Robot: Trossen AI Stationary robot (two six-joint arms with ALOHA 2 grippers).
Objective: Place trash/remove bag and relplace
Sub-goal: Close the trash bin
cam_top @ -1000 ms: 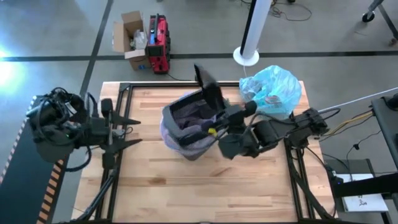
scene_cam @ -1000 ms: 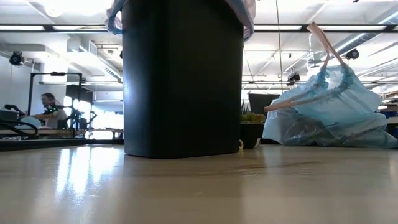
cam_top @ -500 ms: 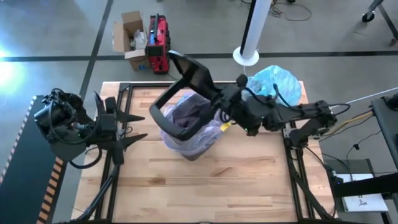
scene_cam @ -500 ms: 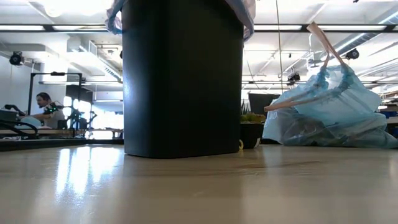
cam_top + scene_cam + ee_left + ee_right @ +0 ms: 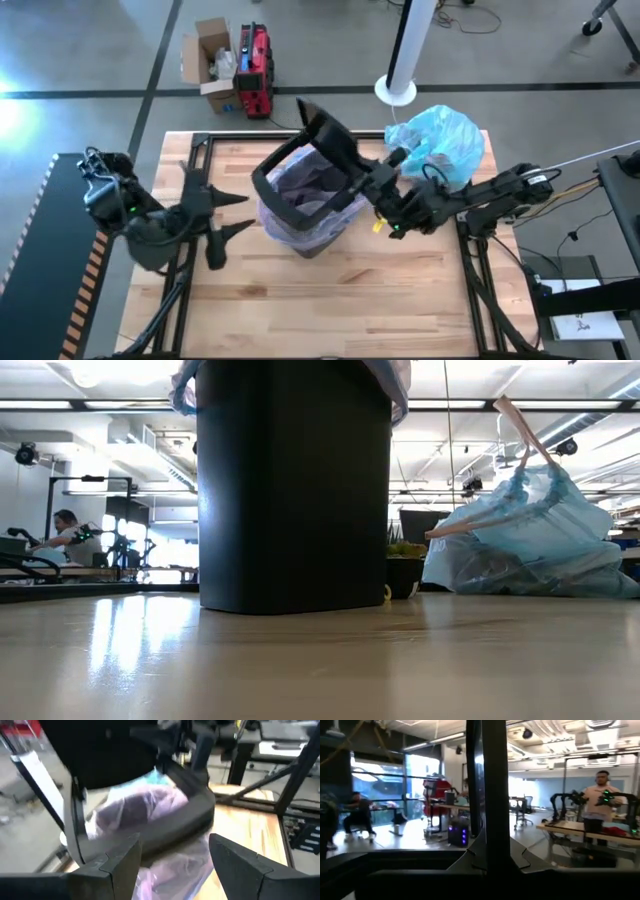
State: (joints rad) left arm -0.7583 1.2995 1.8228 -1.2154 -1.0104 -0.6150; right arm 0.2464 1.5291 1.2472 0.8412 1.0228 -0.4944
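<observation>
Right pincer (image 5: 352,186) is clamped tight on the black lid frame (image 5: 300,170), tilting it over the bin (image 5: 292,485). Beneath it the pinkish liner (image 5: 305,205) already lines the bin. Left pincer (image 5: 215,212) waits nearby, fingers apart. Beyond the right pincer, the bag (image 5: 440,145) sits full on the table (image 5: 300,300). Replacing step, I'd say: next, seat the frame squarely.
</observation>
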